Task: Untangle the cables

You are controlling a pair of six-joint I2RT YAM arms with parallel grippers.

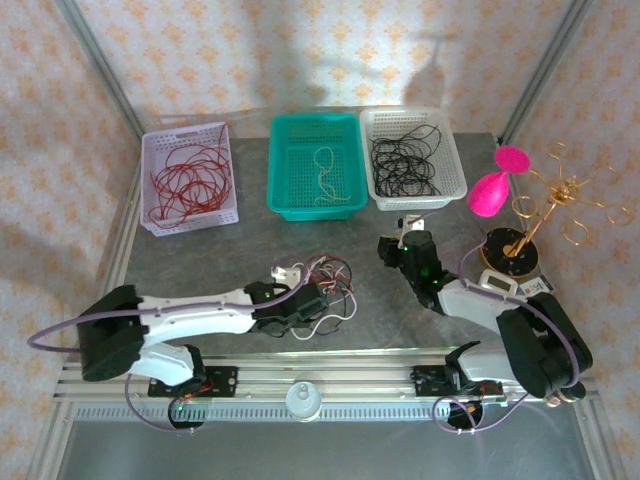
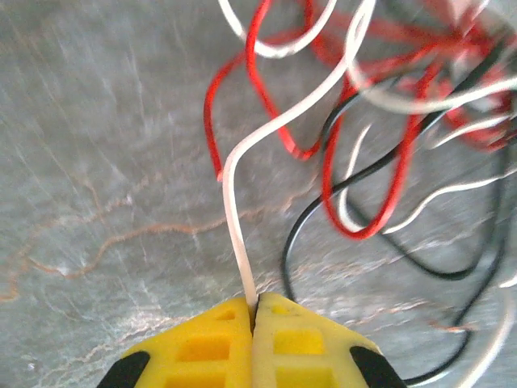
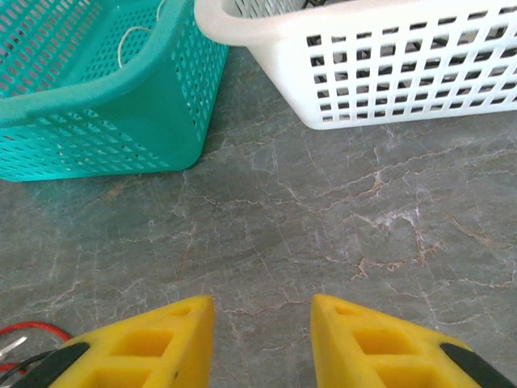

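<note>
A: Where are the cables?

B: In a loose red, black and white tangle on the grey table, just ahead of the left gripper. Its yellow fingers are pressed together on one white cable.

A: And the right gripper?

B: Its jaws are apart with nothing between them. It's over bare table near the teal basket and white basket.

A: What else is around?

B: A lilac basket of red wires is at the far left. A pink ornament and a gold wire stand are on the right. The small display there is too small to read.
</note>
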